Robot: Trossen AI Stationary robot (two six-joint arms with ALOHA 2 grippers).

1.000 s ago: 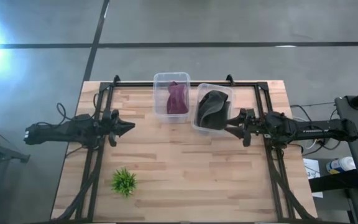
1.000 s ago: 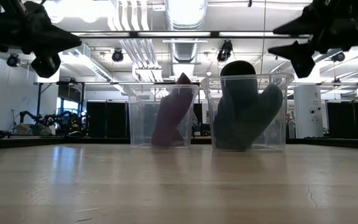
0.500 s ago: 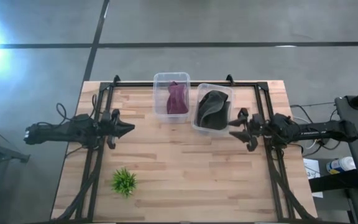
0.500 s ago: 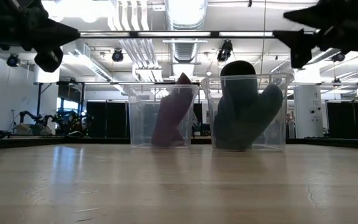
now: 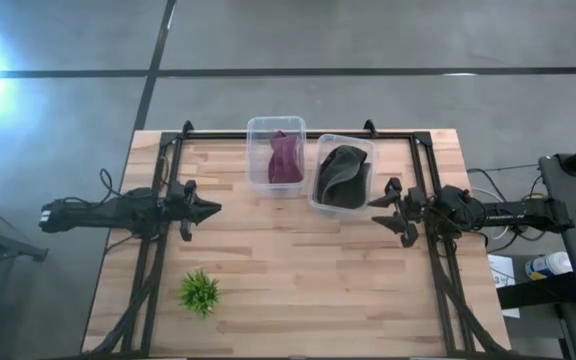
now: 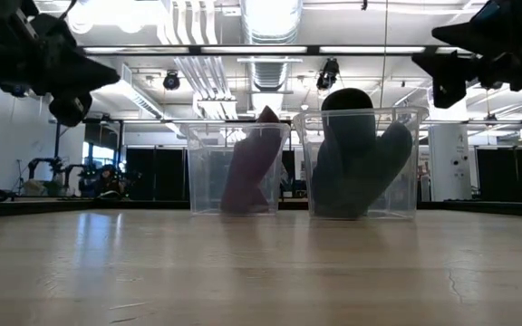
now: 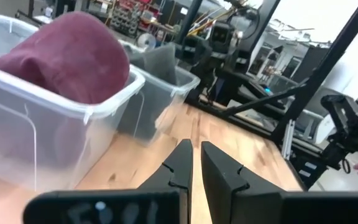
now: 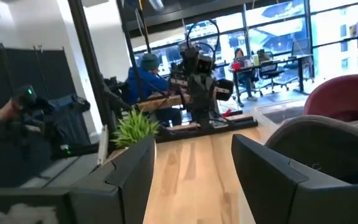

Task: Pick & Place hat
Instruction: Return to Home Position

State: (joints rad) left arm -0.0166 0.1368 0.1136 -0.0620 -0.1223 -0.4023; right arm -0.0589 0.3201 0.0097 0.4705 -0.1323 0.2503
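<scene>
A maroon hat (image 5: 285, 157) stands in the left clear bin (image 5: 258, 150), its top above the rim. A dark grey hat (image 5: 341, 175) leans inside the right clear bin (image 5: 318, 200), its crown above the rim (image 6: 347, 100). My left gripper (image 5: 215, 209) hovers shut over the table's left part, pointing toward the bins, which show ahead of it with the maroon hat (image 7: 67, 56). My right gripper (image 5: 376, 211) is open in the air just right of the grey hat's bin and touches nothing. The grey hat (image 8: 328, 143) is beside its finger.
A small green plant (image 5: 199, 291) stands near the table's near left corner. Black frame rails (image 5: 298, 133) run along the far edge and down both sides. The bins sit side by side at the far middle. People and desks show in the room beyond.
My right gripper has drawn back from the grey hat's bin toward the table's right edge and a little toward the near edge, staying open and high. My left gripper has crept slightly toward the table's middle. Both hats have stayed still in their bins.
</scene>
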